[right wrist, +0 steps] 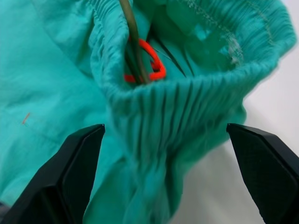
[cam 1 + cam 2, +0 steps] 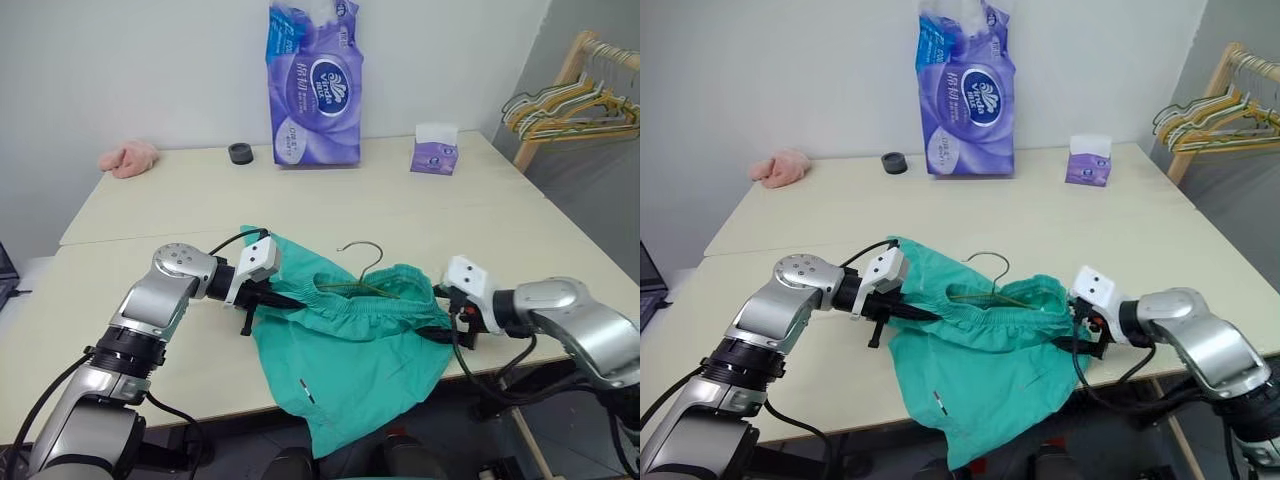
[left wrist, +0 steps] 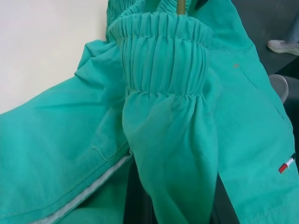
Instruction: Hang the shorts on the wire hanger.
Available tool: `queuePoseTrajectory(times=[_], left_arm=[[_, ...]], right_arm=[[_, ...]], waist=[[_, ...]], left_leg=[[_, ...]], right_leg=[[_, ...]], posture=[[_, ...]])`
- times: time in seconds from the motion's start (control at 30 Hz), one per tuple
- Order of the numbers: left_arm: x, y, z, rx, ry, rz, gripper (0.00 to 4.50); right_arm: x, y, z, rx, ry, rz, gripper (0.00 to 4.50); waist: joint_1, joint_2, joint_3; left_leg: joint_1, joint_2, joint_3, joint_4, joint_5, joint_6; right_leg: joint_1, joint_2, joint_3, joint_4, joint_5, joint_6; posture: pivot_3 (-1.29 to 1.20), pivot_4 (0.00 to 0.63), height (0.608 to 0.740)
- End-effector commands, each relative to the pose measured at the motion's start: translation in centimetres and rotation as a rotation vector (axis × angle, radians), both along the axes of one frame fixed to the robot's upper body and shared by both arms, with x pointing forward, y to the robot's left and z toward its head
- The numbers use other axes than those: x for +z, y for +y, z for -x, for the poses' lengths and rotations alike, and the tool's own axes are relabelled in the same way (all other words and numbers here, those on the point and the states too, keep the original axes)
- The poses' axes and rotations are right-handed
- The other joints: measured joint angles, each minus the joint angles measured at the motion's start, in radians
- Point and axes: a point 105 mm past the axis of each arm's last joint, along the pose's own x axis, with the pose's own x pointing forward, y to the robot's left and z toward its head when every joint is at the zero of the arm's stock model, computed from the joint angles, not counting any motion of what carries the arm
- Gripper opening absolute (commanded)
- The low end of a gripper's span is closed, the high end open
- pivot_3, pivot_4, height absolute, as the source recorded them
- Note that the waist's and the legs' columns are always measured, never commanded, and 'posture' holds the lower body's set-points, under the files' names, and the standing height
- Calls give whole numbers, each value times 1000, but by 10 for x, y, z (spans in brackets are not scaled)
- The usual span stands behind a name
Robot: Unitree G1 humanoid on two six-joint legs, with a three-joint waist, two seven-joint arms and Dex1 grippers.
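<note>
At the near edge of the table, the shorts are my landmark: teal cloth, bunched waistband up, legs draped over the table's edge toward me. The wire hanger sits inside the waistband opening, its curved hook rising just above the shorts and its thin shoulders running down into the cloth.

My left end effector meets the shorts at their left waistband corner, fingers together and clamped on the shorts; in the left wrist view the cloth below the gathered elastic runs down between the fingers, which show black on either side of it. A small red-and-white tag shows on the cloth off to one side.

My right end effector is at the shorts' right waistband corner. Its two black fingers stand wide apart, one on either side of the bunched waistband, not gripping it. In that wrist view the hanger's wire passes down inside the waistband, with a loop of red-orange something beside it; I cannot tell what it is.

Beyond the shorts, well apart at the far side of the table: a tall purple tissue pack, a small purple tissue box, a black ring, a pink cloth. Past the table's right corner hangs a bunch of hangers on a wooden rack.
</note>
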Motion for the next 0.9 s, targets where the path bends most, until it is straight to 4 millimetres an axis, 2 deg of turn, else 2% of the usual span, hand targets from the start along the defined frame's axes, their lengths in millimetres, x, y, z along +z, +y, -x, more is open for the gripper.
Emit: queuePoseTrajectory(times=[0.03,0.17,0.27,0.5,0.63,0.73,0.83,0.9], left_arm=[[9,-1,-4,-15,-46,10,0],[9,0,-4,-14,-48,13,0],[8,0,-4,-9,-50,16,0],[6,-1,-2,-4,-47,22,0],[8,-3,-2,-4,-51,33,0],[10,-5,-4,-1,-56,39,0],[14,-8,-10,35,-63,73,0],[18,-10,-13,50,-63,99,405]], right_arm=[[-3,8,-10,58,-23,42,4458],[-11,16,-9,123,-4,66,4458],[-8,20,-11,126,-17,54,3870],[0,26,-8,142,-35,33,1419],[3,30,-6,154,-43,26,518],[5,32,-3,167,-45,18,198],[9,35,1,179,-48,4,69],[12,34,3,180,-52,2,17]], waist=[[0,0,0],[2,0,0],[1,0,0],[1,0,0],[1,0,0],[1,0,0],[1,0,0],[1,0,0]], left_leg=[[0,0,0,0,0,0],[0,0,0,0,0,0],[0,0,0,0,0,0],[0,0,0,0,0,0],[0,0,-1,0,0,0],[0,0,-1,0,0,0],[0,0,-1,0,0,0],[0,0,-1,0,0,0]], right_leg=[[0,0,0,0,0,0],[0,0,0,0,0,0],[0,0,0,0,0,0],[0,0,0,0,0,0],[0,0,0,1,0,0],[0,0,0,1,0,0],[0,0,0,1,0,0],[0,0,0,1,0,0]], posture=[[-98,24,740],[-92,25,740],[-87,26,740],[-92,27,740],[-94,25,740],[-96,23,740],[-96,19,740],[-98,17,740]])
